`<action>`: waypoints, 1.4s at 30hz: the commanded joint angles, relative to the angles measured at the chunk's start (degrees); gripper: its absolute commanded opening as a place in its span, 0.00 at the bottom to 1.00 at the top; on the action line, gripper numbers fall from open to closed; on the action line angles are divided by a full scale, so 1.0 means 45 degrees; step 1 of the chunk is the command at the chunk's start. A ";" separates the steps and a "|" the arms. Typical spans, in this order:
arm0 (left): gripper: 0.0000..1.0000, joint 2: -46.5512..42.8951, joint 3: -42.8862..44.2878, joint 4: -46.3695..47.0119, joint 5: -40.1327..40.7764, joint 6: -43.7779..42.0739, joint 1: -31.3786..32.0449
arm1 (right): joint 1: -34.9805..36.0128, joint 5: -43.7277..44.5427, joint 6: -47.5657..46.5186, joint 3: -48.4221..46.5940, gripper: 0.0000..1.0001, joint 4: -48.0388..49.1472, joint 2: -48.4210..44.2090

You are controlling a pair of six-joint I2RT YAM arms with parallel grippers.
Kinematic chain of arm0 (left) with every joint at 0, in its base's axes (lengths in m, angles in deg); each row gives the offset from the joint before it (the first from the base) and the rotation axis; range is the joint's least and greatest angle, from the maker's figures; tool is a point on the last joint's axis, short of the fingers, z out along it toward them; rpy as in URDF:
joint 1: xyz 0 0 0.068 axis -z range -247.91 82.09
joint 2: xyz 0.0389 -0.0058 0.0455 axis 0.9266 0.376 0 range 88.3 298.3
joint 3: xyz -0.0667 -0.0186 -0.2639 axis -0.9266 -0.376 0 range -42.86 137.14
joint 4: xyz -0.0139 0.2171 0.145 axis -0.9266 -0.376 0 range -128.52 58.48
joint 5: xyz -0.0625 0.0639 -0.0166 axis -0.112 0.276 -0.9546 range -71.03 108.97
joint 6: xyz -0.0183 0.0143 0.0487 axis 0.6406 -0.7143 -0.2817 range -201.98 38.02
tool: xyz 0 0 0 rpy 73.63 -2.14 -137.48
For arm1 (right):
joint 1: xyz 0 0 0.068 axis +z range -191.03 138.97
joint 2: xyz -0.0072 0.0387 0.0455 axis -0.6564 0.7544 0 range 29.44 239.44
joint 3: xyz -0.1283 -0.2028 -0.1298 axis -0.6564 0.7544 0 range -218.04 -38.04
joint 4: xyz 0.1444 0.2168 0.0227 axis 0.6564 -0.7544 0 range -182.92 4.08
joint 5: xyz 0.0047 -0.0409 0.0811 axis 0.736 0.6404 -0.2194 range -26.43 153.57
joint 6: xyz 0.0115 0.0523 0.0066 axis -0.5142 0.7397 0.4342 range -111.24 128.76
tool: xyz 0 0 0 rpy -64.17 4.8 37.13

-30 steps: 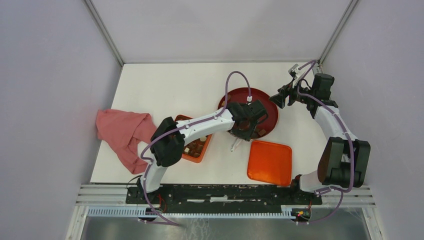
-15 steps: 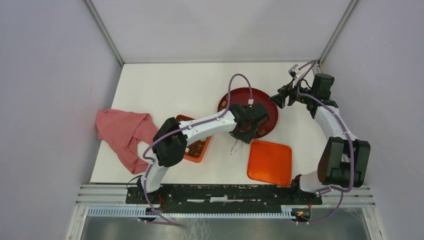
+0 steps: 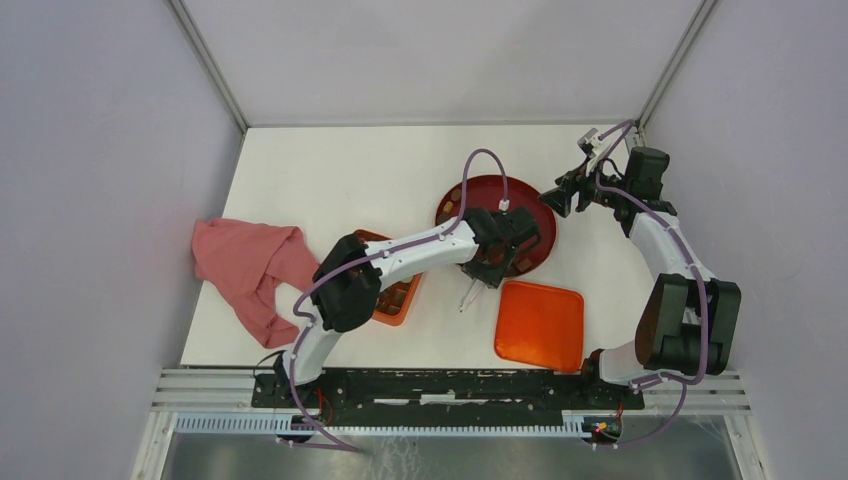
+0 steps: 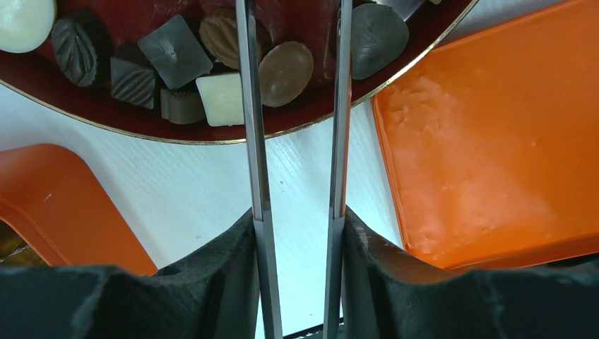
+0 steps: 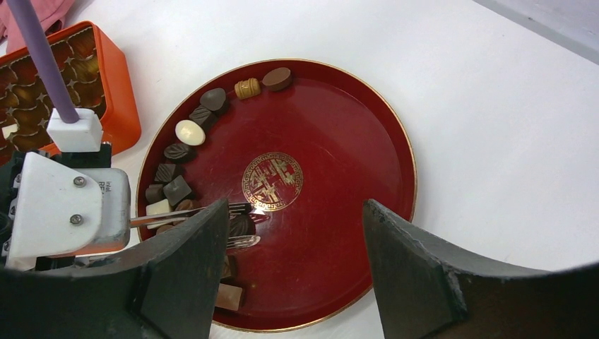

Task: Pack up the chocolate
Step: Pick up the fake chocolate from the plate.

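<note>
The tweezers (image 4: 253,141) are clamped in the left gripper (image 4: 298,219), whose fingers press on the outsides of the two thin metal prongs. The prongs stand apart and near parallel, reaching over the rim of the dark-red plate (image 5: 332,176).

The plate sits on a white table (image 3: 340,180) closed in by pale lilac-grey walls (image 3: 100,150). An orange lid (image 4: 480,141) lies just beside the plate on its near side. An orange box (image 5: 116,85) lies to the plate's left, with a pink cloth (image 3: 245,265) beyond it.

The chocolate (image 5: 189,132) lies on the plate in an arc along the rim toward the box. The pieces are dark ribbed leaves, dark squares, mid-brown ovals, a cream-white oval and a cream square.

The right gripper (image 5: 297,205) hangs over the plate's far-right edge with its jaws wide, gripping nothing.

The prong tips run off the top of the left wrist view. From the right wrist a dark piece shows between them, but I cannot tell whether it is pinched. The left arm hides much of the box.
</note>
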 commanded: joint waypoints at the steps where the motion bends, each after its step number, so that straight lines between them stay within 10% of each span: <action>1: 0.18 -0.0171 0.0620 -0.0080 0.0010 -0.0524 -0.0025 | -0.0076 -0.0323 0.0052 0.0064 0.74 0.0387 -0.0054; 42: 0.05 -0.3483 -0.1782 0.1789 -0.0318 -0.0831 -0.1040 | -0.0175 -0.0381 0.0150 0.0140 0.74 0.0505 -0.0002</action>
